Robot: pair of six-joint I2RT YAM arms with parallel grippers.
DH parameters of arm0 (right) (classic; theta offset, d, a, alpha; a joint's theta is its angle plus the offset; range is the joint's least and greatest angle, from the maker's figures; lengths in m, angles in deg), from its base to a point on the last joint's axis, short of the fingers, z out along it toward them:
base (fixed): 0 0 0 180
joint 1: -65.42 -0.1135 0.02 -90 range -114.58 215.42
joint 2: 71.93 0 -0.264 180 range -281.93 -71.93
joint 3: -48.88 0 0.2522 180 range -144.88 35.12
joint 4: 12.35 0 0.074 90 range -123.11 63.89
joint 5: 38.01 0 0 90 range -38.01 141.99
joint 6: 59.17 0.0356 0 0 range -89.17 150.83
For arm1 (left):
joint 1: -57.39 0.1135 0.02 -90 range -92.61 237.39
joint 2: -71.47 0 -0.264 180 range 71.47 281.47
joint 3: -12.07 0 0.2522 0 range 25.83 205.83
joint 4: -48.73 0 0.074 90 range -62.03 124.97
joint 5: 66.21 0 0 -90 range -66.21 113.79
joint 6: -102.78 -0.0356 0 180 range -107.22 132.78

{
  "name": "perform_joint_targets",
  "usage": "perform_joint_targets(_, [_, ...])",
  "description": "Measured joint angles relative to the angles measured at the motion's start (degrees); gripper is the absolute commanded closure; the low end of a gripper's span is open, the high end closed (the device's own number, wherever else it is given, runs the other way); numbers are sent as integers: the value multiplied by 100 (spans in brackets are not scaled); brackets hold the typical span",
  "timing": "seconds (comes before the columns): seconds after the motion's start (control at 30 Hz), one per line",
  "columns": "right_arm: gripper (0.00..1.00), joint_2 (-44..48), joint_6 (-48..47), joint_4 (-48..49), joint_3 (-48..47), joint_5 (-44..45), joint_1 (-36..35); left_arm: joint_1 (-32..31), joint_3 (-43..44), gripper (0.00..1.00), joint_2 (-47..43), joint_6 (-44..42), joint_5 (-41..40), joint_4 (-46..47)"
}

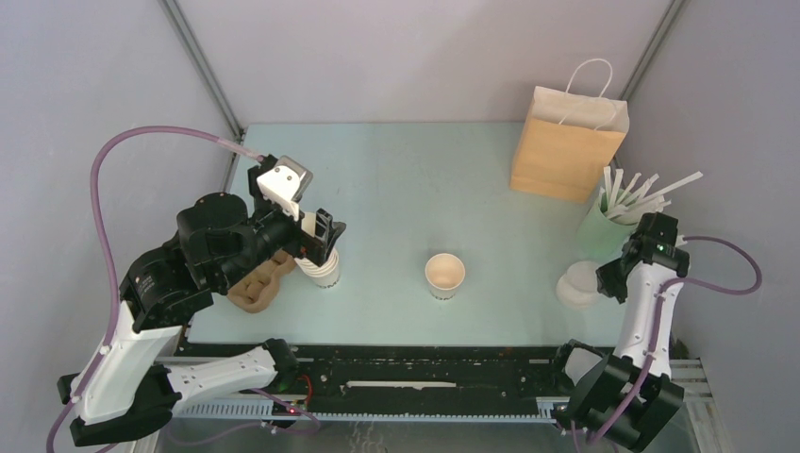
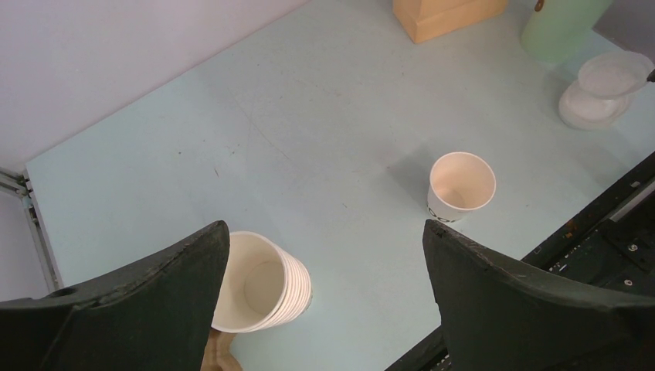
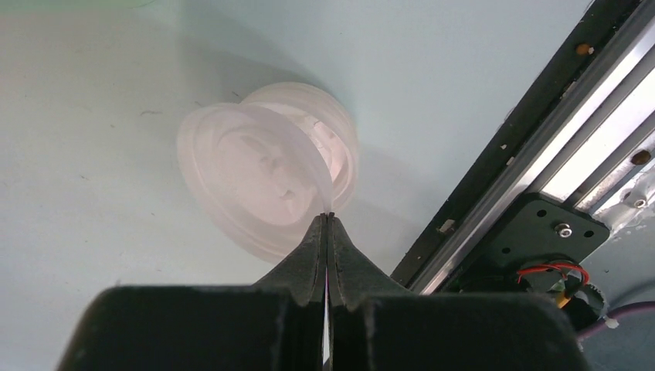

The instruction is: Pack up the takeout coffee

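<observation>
the pale table (image 1: 396, 179) carries everything. the tan paper bag (image 1: 564, 142) stands behind and right of the single open cup (image 1: 444, 275), which sits upright mid-table. left of that cup, the left gripper (image 2: 324, 232) hangs, jaws wide apart, beside the nested cup stack (image 2: 270, 282). right of the cup, the right gripper (image 3: 327, 220) pinches a translucent lid (image 3: 255, 170) by its rim above the lid pile (image 1: 574, 291).
</observation>
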Motion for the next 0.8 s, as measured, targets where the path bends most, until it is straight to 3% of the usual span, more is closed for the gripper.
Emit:
perform_joint_targets(0.3, [100,323,-273,66,0,-933,-72,-72,28,0,63,2,4,7])
perform_joint_targets(0.63, [100,1078,-389,280,-76,-1967,-1829,-173,238,0,468,273,195,4])
perform_joint_targets(0.8, [100,1263,-330,555,-249,-2116,-2789,-173,776,0,892,697,452,-122])
